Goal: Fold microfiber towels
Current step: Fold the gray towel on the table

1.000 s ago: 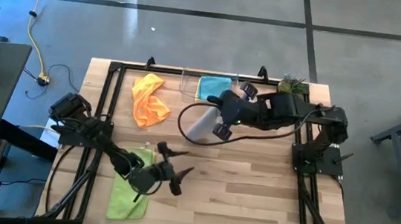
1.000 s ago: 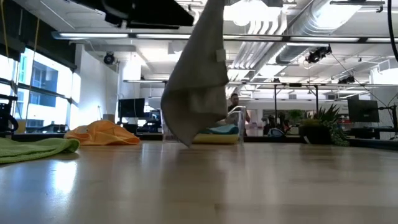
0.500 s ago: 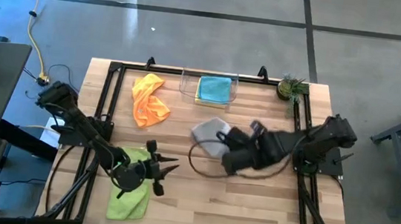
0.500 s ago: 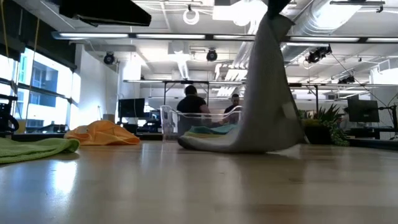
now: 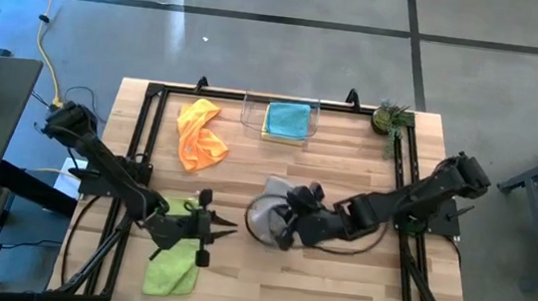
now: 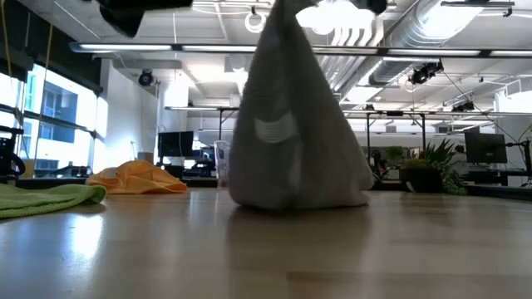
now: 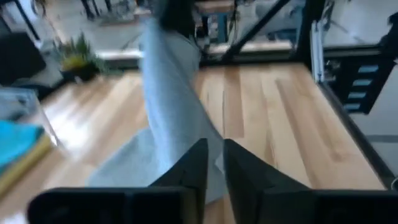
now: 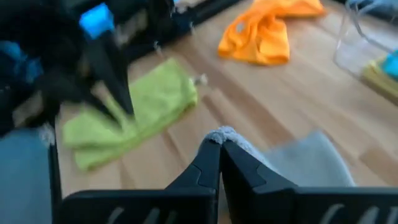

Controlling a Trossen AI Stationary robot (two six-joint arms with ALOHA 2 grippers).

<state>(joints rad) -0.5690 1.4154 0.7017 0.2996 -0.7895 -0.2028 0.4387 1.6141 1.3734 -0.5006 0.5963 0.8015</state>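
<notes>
- Spanning most of the high view's middle, the wooden table point(image 5: 336, 278) carries everything, with dark rails along its sides.
- Reaching in from the right edge of the high view, the right arm ends in the right gripper point(image 5: 279, 231), just below frame centre; its fingers point(image 8: 208, 163) are pinched tight on a corner of the grey towel point(image 5: 260, 213).
- The grey towel hangs straight down from that pinch as a tent shape in the centre of the low view point(image 6: 291, 141), its lower edge resting on the tabletop; in the high view it lies at the gripper's left tip.
- Coming in from the left edge, the left arm holds the left gripper point(image 5: 223, 231) in the lower left of centre, just left of the grey towel and apart from it; its fingers point(image 7: 199, 165) stand nearly closed, with nothing between them.
- The lime green towel point(image 5: 175, 259) lies folded flat in the lower left, partly under the left arm.
- The orange towel point(image 5: 198, 135) lies bunched at upper left.
- The clear plastic bin point(image 5: 253, 114) sits at top centre, holding the teal towel point(image 5: 287, 118) stacked on a yellow towel point(image 5: 284, 138).
- A small potted plant point(image 5: 389, 115) stands at upper right.
</notes>
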